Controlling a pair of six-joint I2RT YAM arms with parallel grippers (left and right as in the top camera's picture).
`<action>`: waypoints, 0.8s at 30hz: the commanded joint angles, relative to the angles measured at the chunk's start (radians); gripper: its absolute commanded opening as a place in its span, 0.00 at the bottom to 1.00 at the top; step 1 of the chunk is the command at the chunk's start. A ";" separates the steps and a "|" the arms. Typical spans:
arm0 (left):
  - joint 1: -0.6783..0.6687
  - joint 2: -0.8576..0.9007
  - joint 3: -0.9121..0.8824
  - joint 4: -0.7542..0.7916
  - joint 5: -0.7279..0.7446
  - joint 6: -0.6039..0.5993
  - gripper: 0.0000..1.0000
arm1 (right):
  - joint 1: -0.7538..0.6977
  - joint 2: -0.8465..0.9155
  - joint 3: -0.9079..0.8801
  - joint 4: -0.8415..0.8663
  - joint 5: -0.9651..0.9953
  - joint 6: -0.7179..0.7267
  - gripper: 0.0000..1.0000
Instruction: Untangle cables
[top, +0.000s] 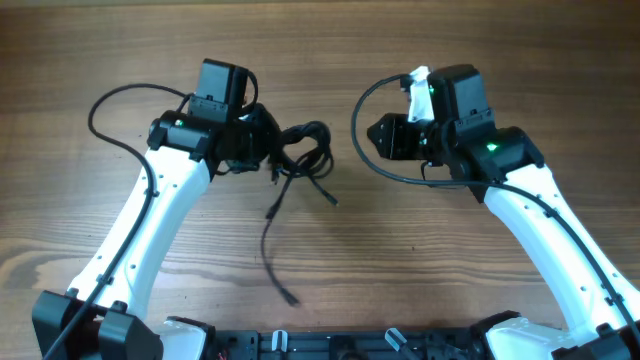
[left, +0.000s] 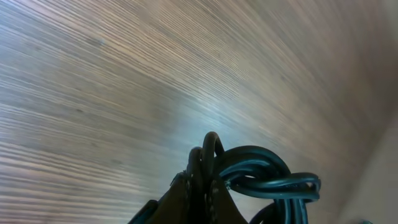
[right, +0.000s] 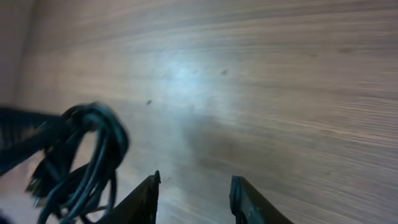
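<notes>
Worktop: brown wood grain, with a glare patch in both wrist views. Cables are bunched left of centre, one strand trailing toward the near edge. Left gripper is clamped tight on the bunch. Right gripper has its jaws parted and empty, apart from the cables.

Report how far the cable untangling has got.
Done: little. Only a couple of strands trail loose out of the bunch. In hand: the left fingers are shut on the bunched cables, while the right fingers stand open and empty, apart from the bunch. Left: the loops lie overlapped in one clump, so nearly all the separating remains.
</notes>
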 joint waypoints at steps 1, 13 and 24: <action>0.055 -0.002 -0.003 0.047 0.313 -0.031 0.04 | 0.006 -0.016 0.008 0.005 -0.164 -0.065 0.42; 0.233 -0.002 -0.003 0.364 0.978 -0.074 0.04 | 0.007 -0.016 0.008 0.426 -0.594 0.033 0.45; 0.233 0.000 -0.003 0.514 1.010 -0.023 0.04 | 0.008 -0.016 0.008 0.566 -0.777 0.114 0.45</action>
